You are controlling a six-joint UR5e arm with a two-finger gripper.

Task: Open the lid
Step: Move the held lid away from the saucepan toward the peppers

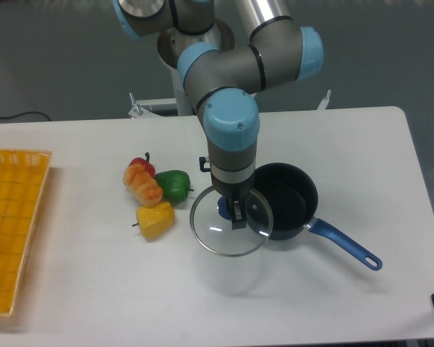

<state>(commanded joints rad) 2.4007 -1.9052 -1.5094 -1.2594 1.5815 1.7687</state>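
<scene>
The lid [218, 236], a clear glass disc with a thin metal rim, hangs above the table just left of the dark blue saucepan [289, 202]. My gripper [232, 211] points straight down and is shut on the lid's blue centre knob. The lid's right edge still overlaps the saucepan's left rim in this view. The saucepan stands uncovered, with its long blue handle [347, 244] pointing to the lower right. A faint shadow of the lid lies on the table below it.
A green pepper [173, 185], a yellow pepper [155, 220], an orange ridged piece [143, 184] and a red fruit [139, 165] lie left of the lid. A yellow basket [11, 231] sits at the table's left edge. The arm's base stands behind.
</scene>
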